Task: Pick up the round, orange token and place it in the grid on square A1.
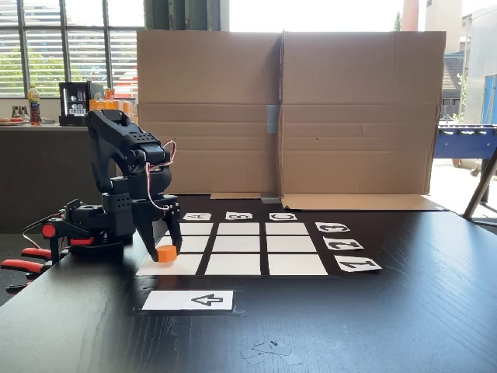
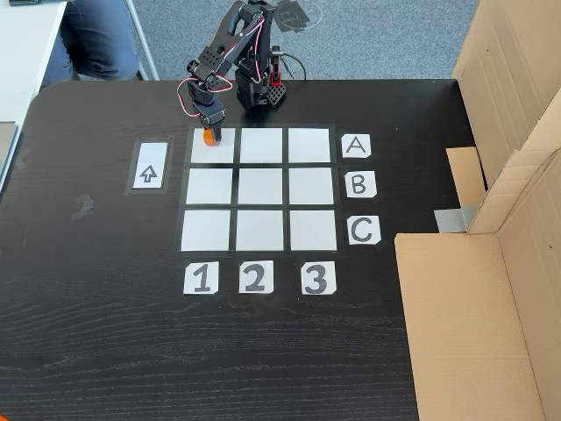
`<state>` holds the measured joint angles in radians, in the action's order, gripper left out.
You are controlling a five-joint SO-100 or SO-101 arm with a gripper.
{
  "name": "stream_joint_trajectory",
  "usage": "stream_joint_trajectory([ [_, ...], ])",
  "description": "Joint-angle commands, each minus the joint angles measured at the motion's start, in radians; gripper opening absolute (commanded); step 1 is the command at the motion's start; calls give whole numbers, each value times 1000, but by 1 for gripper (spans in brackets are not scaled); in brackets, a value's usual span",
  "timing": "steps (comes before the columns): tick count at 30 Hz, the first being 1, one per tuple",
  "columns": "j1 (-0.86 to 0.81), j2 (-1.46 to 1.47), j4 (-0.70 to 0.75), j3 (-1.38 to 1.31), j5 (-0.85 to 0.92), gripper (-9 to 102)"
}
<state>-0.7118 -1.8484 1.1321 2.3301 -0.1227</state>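
The orange token (image 1: 167, 253) sits low over the near-left white square of the grid (image 1: 238, 245) in a fixed view. In the top-down fixed view that token (image 2: 208, 138) is over the top-left cell of the grid (image 2: 260, 187), in row A above column 1. My black gripper (image 1: 165, 252) points straight down over it, one finger on each side of the token, hugging it. From above, the gripper (image 2: 210, 132) covers most of the token. The token's underside looks to be just above the paper.
A white card with a black arrow (image 1: 189, 300) (image 2: 148, 166) lies just outside the grid beside column 1. A tall cardboard wall (image 1: 287, 109) (image 2: 508, 175) stands behind the table. Red clamps (image 1: 23, 264) hold the arm's base. A seated person's legs (image 2: 96, 35) are beyond the table's corner.
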Motion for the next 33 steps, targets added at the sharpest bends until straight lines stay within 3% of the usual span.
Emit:
stream_joint_trajectory([
  [1, 11, 5, -9, -3, -9, 3],
  [20, 11, 25, -12, -3, -11, 4],
  [33, 3, 35, -28, -3, -11, 26],
])
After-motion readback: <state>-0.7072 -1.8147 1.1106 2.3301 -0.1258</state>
